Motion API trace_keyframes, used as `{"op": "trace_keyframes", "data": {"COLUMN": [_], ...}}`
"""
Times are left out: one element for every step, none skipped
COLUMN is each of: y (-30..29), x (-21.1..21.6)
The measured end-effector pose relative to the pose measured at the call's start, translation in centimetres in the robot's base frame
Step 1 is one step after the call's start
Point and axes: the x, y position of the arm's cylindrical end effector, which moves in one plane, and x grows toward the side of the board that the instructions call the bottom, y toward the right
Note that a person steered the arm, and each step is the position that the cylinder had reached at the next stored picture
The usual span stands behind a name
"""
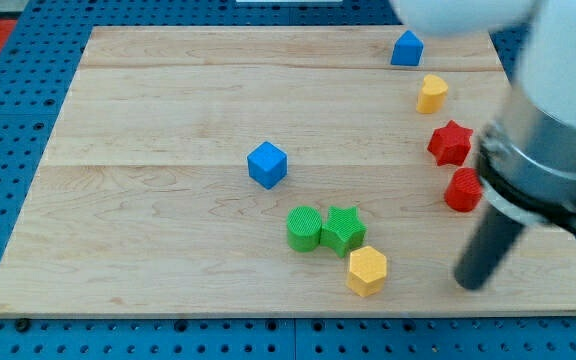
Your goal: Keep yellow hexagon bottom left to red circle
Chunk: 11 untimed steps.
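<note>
The yellow hexagon (366, 270) lies near the board's bottom edge, just right of centre. The red circle (462, 190) sits at the right side, partly hidden by my arm. The hexagon is below and to the left of the red circle. My tip (470, 283) is the lower end of the dark rod, on the board to the right of the hexagon and just below the red circle, touching neither.
A green circle (304, 228) and green star (343, 229) touch each other just above the hexagon. A red star (451, 143), yellow block (431, 94) and blue block (406, 49) stand up the right side. A blue cube (267, 164) sits mid-board. The wooden board (148, 240) lies on blue pegboard.
</note>
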Motion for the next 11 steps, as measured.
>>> {"op": "trace_keyframes", "data": {"y": [-6.1,-16.4,-17.2,-12.7,-8.6,-7.1,-6.8,-8.2,-10.3,-8.7,-6.2], "x": [1.1,1.1,-0.5,-3.1,-0.9,-0.8,-2.5,-3.0,-3.6,-4.1,-5.0]}}
